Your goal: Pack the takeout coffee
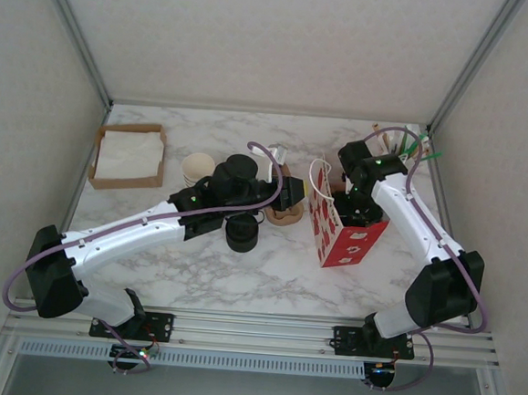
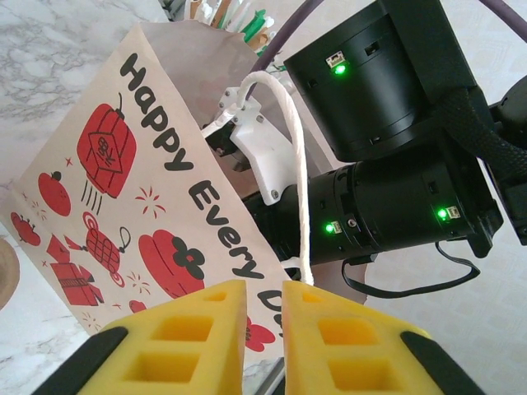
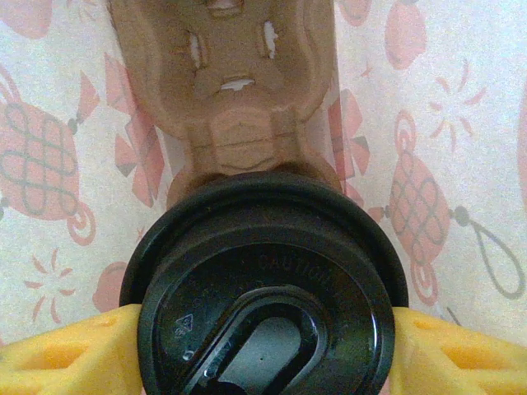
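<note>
Takeout coffee [image 3: 263, 304] clamped between right fingers [image 3: 74, 354] inside paper bag [image 3: 461, 123], left fingers [image 2: 189, 337] nearly together, cannot tell if gripping

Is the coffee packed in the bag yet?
Almost. Done: the takeout coffee has its lid on and is down inside the paper bag, at the brown cup carrier. In hand: the right end effector grips it; the left end effector is at the rope handle. Left, probably: settle it in the carrier and let go.
</note>
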Available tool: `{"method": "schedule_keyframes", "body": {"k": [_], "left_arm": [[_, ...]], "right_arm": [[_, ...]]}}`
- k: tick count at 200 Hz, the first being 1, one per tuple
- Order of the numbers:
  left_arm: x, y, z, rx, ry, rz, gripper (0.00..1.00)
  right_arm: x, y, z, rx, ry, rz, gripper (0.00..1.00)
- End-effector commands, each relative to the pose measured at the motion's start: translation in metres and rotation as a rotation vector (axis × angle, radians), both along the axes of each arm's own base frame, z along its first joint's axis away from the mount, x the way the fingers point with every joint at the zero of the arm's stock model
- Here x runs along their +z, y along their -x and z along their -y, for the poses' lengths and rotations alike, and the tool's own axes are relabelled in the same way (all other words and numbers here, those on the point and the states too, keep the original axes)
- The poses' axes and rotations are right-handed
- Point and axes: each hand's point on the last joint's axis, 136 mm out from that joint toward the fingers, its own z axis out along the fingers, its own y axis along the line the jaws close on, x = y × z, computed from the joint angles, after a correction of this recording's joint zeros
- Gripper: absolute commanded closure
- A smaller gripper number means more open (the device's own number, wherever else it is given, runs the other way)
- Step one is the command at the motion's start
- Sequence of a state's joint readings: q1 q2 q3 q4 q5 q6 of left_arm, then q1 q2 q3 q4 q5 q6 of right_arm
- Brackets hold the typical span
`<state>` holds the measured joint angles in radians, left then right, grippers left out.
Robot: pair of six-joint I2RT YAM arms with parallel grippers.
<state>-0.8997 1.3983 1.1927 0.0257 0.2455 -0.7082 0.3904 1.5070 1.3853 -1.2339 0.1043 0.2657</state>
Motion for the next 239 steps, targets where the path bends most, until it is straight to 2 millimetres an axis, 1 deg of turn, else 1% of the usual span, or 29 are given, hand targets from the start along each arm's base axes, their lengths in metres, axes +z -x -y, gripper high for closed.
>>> {"method": "schedule_keyframes", "body": {"k": [1,163,239], "left_arm": [[0.005,-0.003,-0.003,0.015,0.02,0.009,0.79],[0.003,-0.006,-0.003,0.016,0.015,0.004,0.78],[0.004,-0.006,-0.003,0.015,0.017,0.004,0.78]], "right_arm": [[0.008,0.002,0.004,-0.02,0.002,0.016,0.32],[0.003,0.0,0.004,-0.017,0.004,0.012,0.32],[-0.002,0.002,0.002,-0.017,0.005,-0.027,0.32]]}}
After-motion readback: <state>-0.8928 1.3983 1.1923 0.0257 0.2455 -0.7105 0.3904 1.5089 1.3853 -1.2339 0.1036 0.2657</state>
